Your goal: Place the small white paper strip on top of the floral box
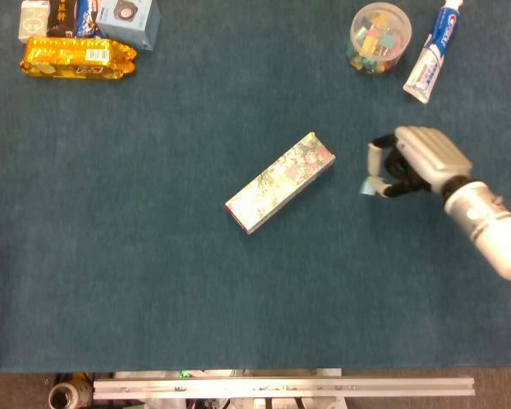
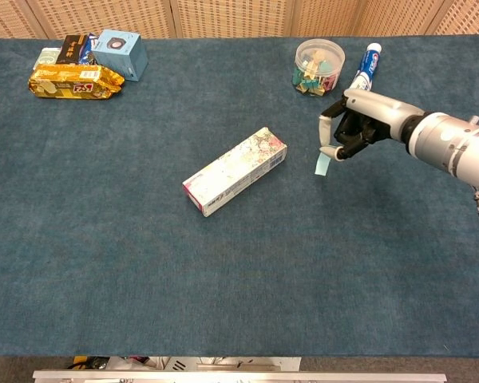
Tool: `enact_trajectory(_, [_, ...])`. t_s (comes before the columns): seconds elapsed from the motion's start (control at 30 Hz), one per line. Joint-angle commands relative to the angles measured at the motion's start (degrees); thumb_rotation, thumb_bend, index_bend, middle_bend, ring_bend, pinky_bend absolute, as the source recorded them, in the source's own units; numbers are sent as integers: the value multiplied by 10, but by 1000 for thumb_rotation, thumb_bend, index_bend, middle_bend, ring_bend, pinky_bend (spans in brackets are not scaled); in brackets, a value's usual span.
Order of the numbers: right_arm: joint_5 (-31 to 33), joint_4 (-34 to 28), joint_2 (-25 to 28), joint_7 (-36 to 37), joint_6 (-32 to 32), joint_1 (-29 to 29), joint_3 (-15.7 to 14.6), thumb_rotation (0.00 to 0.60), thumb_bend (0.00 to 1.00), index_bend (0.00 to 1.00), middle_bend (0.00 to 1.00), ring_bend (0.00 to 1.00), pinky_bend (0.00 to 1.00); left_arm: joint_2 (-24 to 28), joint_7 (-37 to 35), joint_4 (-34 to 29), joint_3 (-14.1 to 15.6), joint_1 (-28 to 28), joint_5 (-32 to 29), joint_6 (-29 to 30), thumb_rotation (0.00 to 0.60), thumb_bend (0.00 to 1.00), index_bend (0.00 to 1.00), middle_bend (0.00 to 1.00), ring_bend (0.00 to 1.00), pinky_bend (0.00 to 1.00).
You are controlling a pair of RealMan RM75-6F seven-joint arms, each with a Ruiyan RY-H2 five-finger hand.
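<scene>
One floral box, one paper strip

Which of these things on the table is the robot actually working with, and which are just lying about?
In use:
- right hand, holding the strip
- small white paper strip
- floral box, where the strip should go

Just lying about:
- toothpaste tube
- clear tub of clips
- gold snack packet
- light blue box, with other small packs beside it

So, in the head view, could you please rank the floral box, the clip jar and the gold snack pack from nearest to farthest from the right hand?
From the right hand, which holds the paper strip:
1. Floral box, just to its left, mid-table.
2. Clip jar, beyond it near the far edge.
3. Gold snack pack, at the far left corner.
</scene>
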Motion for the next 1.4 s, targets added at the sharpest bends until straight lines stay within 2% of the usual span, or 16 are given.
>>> enact_trajectory(0.03, [5,5,-19,14,0,8,12,600,375,672,984,1000,1000,0,1,-1,1,1,1,1,600,345,136,332,304,227])
enact_trajectory(0.4, [70,47,-116,20,33,51,47,600,374,672,984,1000,1000,4,-1,-1,3,9,0,10,600,345,136,332,304,227])
enact_trajectory(0.8, [122,99,-202,-3,67,86,61,600,374,672,984,1000,1000,4,-1,0,4,10,0,7,600,345,136,332,304,227])
enact_trajectory(1.07, [144,118,-237,-37,84,105,62,600,374,672,984,1000,1000,1,-2,3,4,9,0,4,600,345,136,332,304,227])
enact_trajectory(1.4, [155,123,-250,-84,105,116,56,600,374,672,984,1000,1000,-1,-7,10,5,11,-3,2,600,345,136,332,304,227])
